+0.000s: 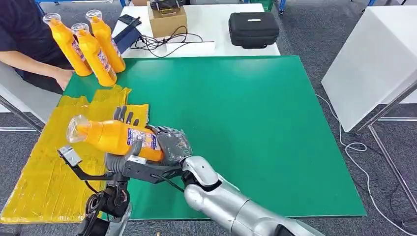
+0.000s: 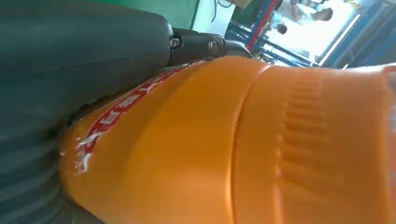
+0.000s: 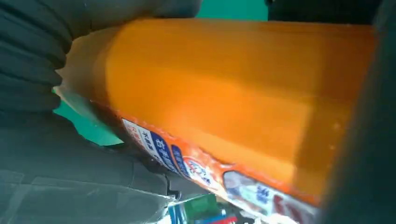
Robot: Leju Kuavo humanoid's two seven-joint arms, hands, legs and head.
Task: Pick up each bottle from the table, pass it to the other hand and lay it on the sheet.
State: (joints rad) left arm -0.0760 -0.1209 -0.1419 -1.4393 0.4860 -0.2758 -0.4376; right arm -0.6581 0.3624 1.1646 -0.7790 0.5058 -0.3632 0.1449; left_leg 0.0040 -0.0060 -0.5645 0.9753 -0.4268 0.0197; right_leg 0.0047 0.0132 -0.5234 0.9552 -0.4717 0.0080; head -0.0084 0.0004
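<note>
An orange bottle (image 1: 115,137) with a clear cap lies level in the air above the near end of the yellow sheet (image 1: 44,182). My left hand (image 1: 123,160) is open at its middle, dark fingers (image 1: 123,115) showing over the top. My right hand (image 1: 172,143) grips the base end. In the left wrist view the bottle (image 2: 233,149) sits against my left hand (image 2: 70,60). Close up in the right wrist view, the bottle (image 3: 233,93) lies in my right hand (image 3: 37,56). Three more orange bottles (image 1: 93,54) stand upright at the table's far left.
A person's hand (image 1: 64,76) rests at the left edge beside the standing bottles. The green table (image 1: 246,128) stretches to the right. Behind it a white table holds a black case (image 1: 253,29), a cardboard box (image 1: 167,19) and cables. Another white table (image 1: 373,64) stands at right.
</note>
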